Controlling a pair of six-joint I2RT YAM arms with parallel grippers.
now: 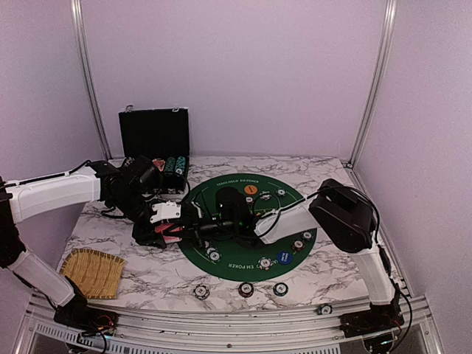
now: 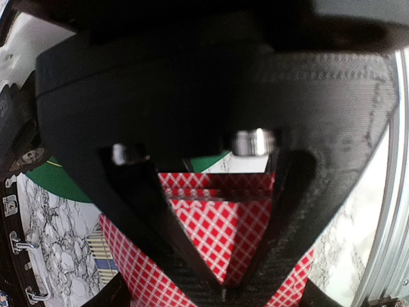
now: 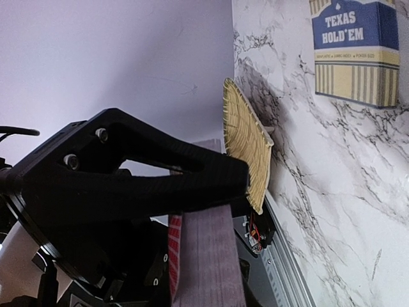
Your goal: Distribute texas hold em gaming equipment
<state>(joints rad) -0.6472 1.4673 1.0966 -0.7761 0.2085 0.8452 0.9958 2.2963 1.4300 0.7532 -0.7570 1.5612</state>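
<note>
Both grippers meet at the left edge of the round green felt (image 1: 221, 190). My left gripper (image 1: 174, 228) (image 2: 223, 293) is shut on a stack of red-backed playing cards (image 1: 169, 234) (image 2: 220, 224), its fingers forming a V over the checked backs. My right gripper (image 1: 198, 230) (image 3: 239, 192) reaches in from the right and is opening at the same stack (image 3: 204, 256), seen almost edge-on with a red strip on its left. Striped poker chips (image 1: 212, 253) lie on the felt, along with an orange button (image 1: 251, 189) and a blue button (image 1: 282, 257). More chips (image 1: 245, 289) sit near the front edge.
The open black chip case (image 1: 154, 133) stands at the back left with chips (image 1: 173, 164) in it. A woven straw mat (image 1: 92, 271) (image 3: 246, 141) lies at the front left corner. A blue and yellow Texas Hold'em card box (image 3: 354, 54) rests on the marble.
</note>
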